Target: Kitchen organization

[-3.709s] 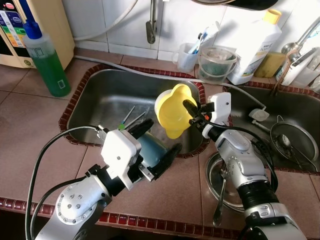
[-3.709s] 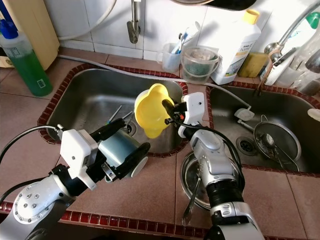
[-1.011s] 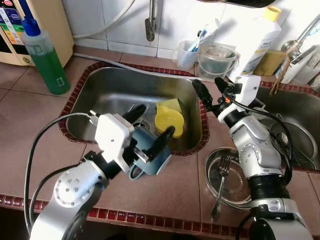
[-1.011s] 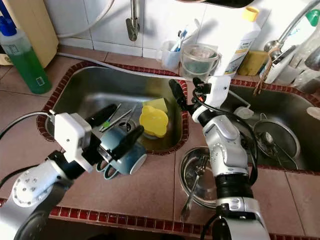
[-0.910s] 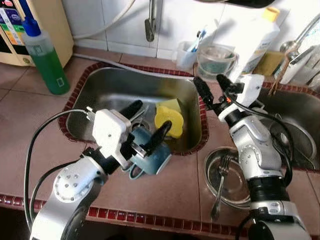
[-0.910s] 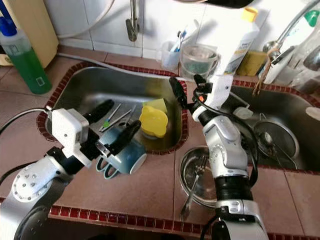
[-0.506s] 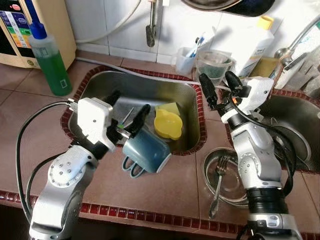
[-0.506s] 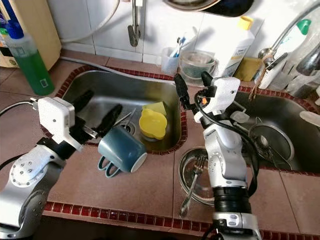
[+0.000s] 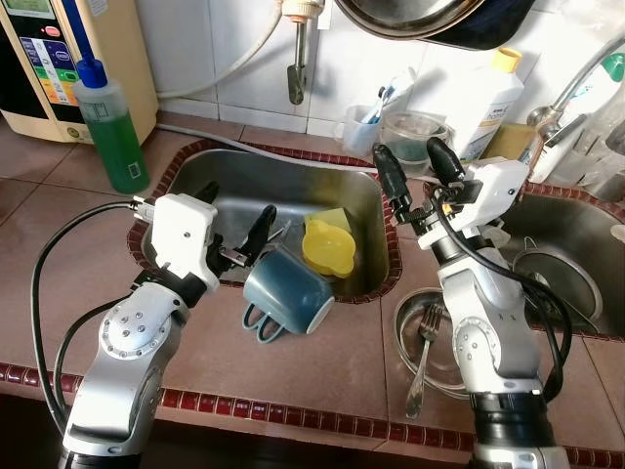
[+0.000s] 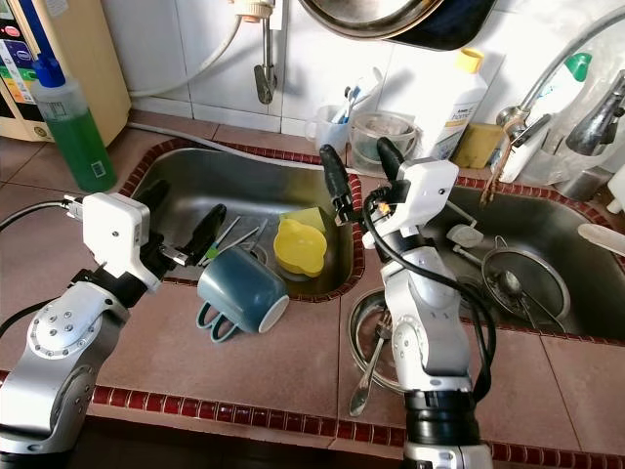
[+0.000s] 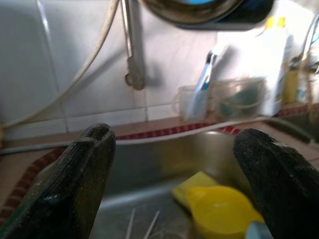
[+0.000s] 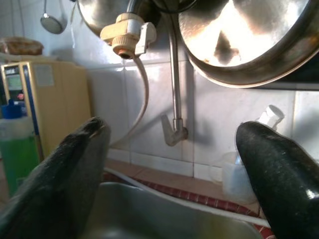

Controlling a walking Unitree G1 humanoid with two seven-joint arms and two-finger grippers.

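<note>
the blue mug [image 9: 286,290] lies on its side on the counter [image 9: 332,381] at the sink's [image 9: 210,184] front rim, centre of the frame, with the yellow cup [image 9: 328,246] in the basin just above it. the left pincer [image 9: 231,232], left of centre, is spread wide and empty just beside the mug. the right pincer [image 9: 410,175], upper right of centre, is wide open and empty above the sink's right rim.
</note>
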